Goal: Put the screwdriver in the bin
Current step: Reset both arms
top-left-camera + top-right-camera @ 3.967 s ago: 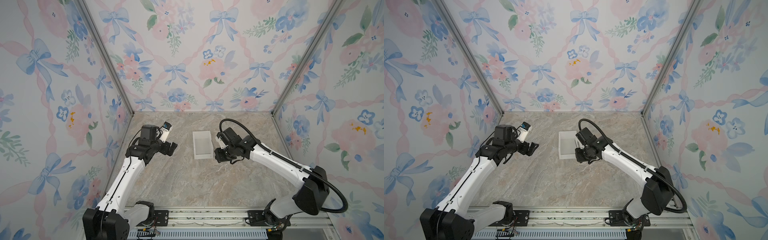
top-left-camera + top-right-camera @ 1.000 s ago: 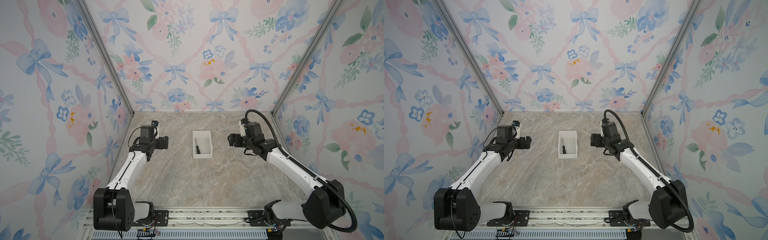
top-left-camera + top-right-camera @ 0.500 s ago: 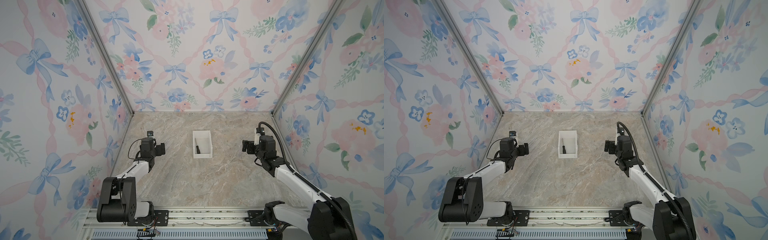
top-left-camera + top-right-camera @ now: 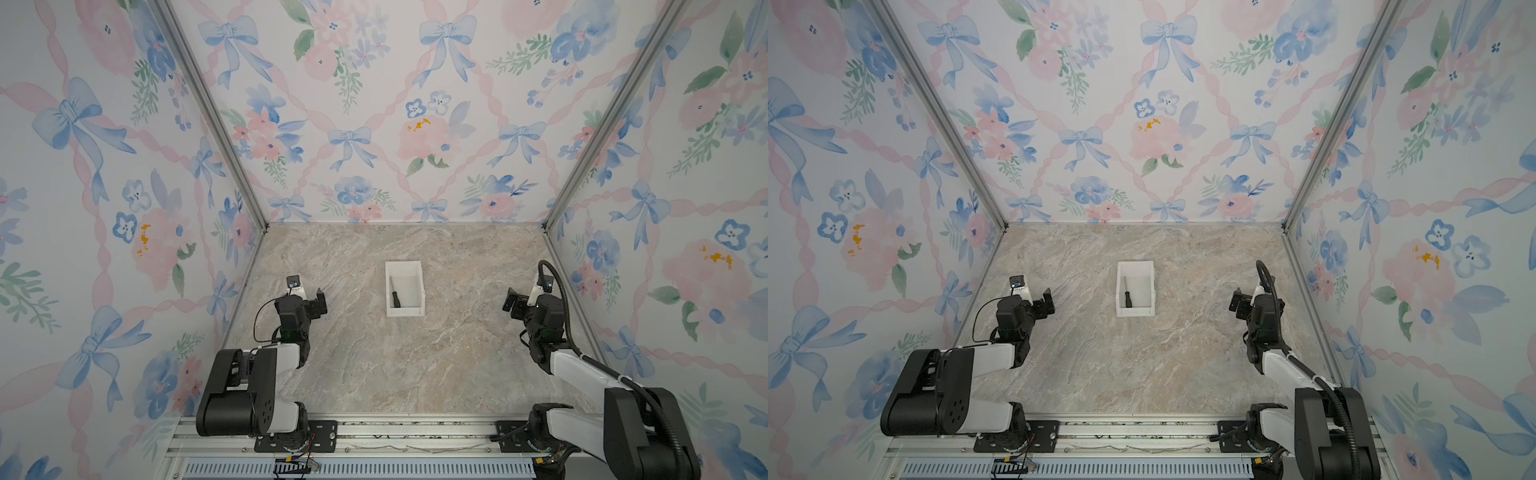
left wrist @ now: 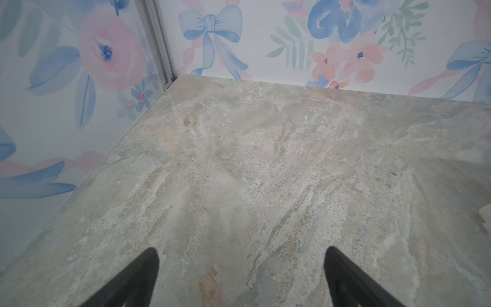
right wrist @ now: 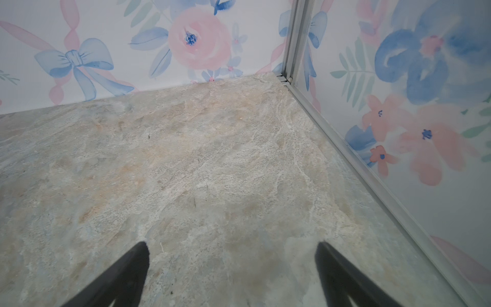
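In the bin, the screwdriver lies flat, so the left gripper at 9 o'clock and right gripper at 3, both spread empty, should hold clear.

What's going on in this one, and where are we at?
Nothing is being handled right now. The screwdriver lies flat inside the bin, handle toward the robot, near the middle of the table. The left gripper and the right gripper hang over bare table at their own sides, well away from the bin. Each has its jaws apart with nothing between them. Judging from that, the job looks done.
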Robot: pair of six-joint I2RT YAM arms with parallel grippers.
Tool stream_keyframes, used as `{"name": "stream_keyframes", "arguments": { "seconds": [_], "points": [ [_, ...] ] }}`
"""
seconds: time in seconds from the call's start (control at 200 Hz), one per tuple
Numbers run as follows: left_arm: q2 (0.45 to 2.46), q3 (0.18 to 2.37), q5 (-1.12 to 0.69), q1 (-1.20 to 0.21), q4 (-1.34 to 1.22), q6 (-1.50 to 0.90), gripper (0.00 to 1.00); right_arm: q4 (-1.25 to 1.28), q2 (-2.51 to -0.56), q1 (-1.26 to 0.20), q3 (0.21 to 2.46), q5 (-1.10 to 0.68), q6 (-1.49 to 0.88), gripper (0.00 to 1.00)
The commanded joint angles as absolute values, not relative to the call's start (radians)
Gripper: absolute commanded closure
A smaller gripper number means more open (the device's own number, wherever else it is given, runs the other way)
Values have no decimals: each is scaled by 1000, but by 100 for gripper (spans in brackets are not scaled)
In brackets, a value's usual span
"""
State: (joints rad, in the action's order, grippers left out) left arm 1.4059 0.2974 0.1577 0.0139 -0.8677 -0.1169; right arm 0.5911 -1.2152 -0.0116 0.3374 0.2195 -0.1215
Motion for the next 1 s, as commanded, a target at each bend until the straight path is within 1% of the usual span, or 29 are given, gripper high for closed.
{"name": "stream_keyframes", "arguments": {
  "seconds": [0.0,0.13,0.26,0.3,0.37,0.44,0.515,0.585,0.645,0.74,0.995],
  "points": [
    [1428,254,160,21,-1040,-120,2,792,-1295,-3,316,244,-117,0],
    [1457,267,156,21,-1054,-119,2,921,-1418,-1,316,253,-108,0],
    [1459,267,139,20,-1055,-113,2,908,-1462,-29,344,247,-74,1],
    [1459,267,128,17,-1055,-108,2,899,-1487,-37,356,238,-63,3],
    [1465,268,121,13,-1057,-99,2,1025,-1568,-57,350,227,-32,3],
    [1476,270,121,3,-1063,-88,2,871,-1531,-61,394,209,-20,3],
    [1527,250,129,-7,-1147,-79,2,943,-1555,-64,380,193,-11,3],
    [1568,219,126,-38,-1256,-31,2,915,-1546,-63,387,195,-11,3],
    [1566,216,148,-60,-1255,-9,2,911,-1546,-64,389,195,-10,3],
    [1570,234,174,-58,-1235,-17,2,910,-1546,-69,388,198,-8,3],
    [1570,235,164,-52,-1228,-21,2,909,-1546,-69,390,196,-8,3]
  ]
}}
